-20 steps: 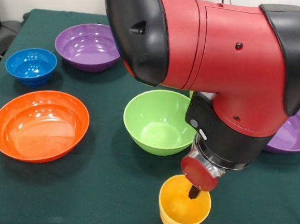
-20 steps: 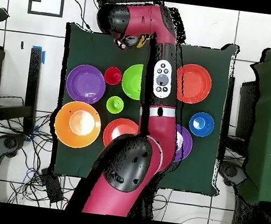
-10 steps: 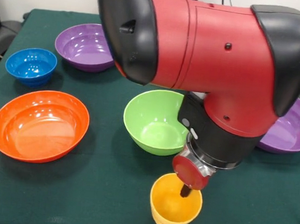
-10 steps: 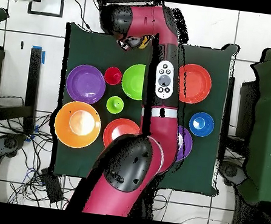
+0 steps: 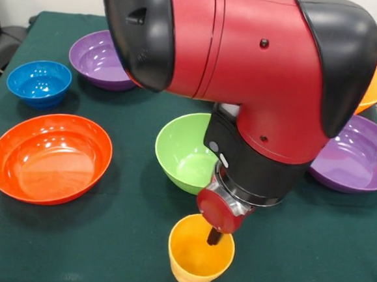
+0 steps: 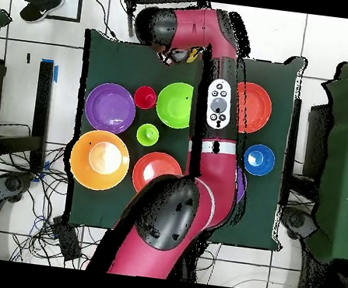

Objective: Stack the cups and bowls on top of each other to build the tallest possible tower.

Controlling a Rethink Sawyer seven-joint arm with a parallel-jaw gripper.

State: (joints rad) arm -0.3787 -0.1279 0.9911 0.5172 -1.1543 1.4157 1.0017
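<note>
Going left to right in the front view, the blue bowl and the red-orange bowl are sitting at the left of the table. A purple bowl is lying at upper left. The green bowl is sitting at centre. The yellow cup is hanging from the pincer at bottom centre, near the table's front edge. A second purple bowl is lying at right.

The pincer is reaching into the yellow cup's mouth. Only one dark finger is showing, but the pincer is clamped on the rim, as the cup is moving along with it.

The cup's long axis is running nearly vertical, and its mouth is pointing up and leaning slightly toward the camera.

The likely risk is the cup tilting in the pincer, since it is held only by the rim. A weak hold on the glossy rim could also let it slip. The bulky arm is hanging close above the green bowl and could knock it.
</note>
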